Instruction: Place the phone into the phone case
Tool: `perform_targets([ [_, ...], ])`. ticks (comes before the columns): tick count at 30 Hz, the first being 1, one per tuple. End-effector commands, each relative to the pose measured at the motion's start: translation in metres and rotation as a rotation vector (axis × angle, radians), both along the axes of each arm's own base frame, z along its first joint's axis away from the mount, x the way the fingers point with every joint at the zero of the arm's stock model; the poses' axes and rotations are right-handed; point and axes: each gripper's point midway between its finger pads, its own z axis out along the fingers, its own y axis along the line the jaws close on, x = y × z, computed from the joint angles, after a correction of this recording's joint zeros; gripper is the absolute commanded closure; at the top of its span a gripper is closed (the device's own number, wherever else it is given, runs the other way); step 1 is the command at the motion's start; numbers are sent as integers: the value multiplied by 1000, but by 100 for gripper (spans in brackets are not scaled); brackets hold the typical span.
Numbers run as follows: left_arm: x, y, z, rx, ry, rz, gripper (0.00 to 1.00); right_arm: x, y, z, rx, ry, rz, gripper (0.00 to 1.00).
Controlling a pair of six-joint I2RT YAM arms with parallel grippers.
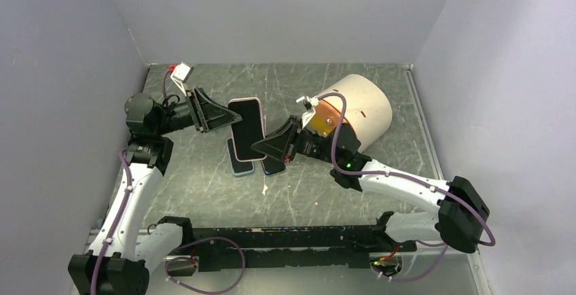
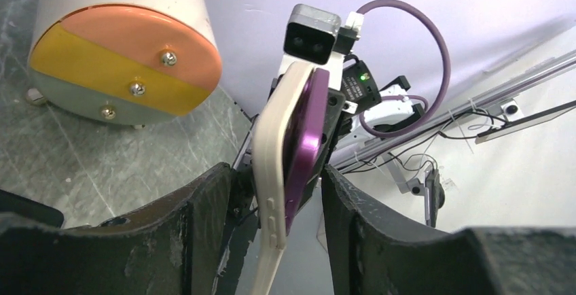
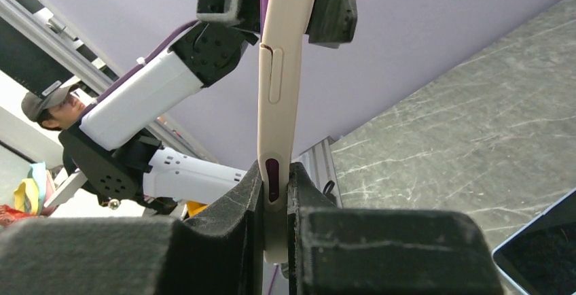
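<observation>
— Phone [image 1: 246, 119]: where do you have it?

— I have it up off the table [image 1: 204, 186], screen to the top camera, with the cream case [image 2: 272, 172] around its back. From my left wrist camera the purple body stands proud of the case rim along one side. I cannot tell whether it is fully seated.

— Who is holding it?

— My right gripper [image 3: 275, 176]. It comes in from 4 o'clock and its jaws are clamped on the case's lower end, pads pressed to both faces, right at the slot in the edge.

— And the left?

— My left gripper [image 2: 275, 179] reaches in from 9 o'clock at the phone's upper end. Its jaws are apart: one finger [image 2: 170, 234] stands on each side of the case. From its own camera I see a gap on both sides. From the right wrist camera the fingers look very near the case.

— What else is on the table?

— Two more handsets lie flat at 6 o'clock from the held phone, one [image 1: 239, 162] beside the other [image 1: 273, 166], the right-hand one partly under my right gripper. A white scrap [image 1: 263, 187] lies just below them. A pale drum [image 1: 363, 101] lies on its side at 3 o'clock, its orange and yellow end facing the phone.
</observation>
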Motion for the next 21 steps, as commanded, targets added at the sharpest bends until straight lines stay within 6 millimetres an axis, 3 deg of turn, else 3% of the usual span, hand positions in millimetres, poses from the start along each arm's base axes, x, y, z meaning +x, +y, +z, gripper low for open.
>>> perform_targets([
  [1, -9, -2, 17, -37, -56, -37, 46, -14, -13, 40, 118, -112, 17, 100],
  [5, -7, -2, 13, -24, -51, -39, 56, -13, -13, 36, 109, -109, 11, 100],
  [13, 10, 4, -13, 72, -15, 71, 97, -7, -12, 26, 61, -95, -23, 100],
  [21, 17, 12, -31, 172, 6, 155, 97, -3, -7, 26, 62, -78, -27, 100],
])
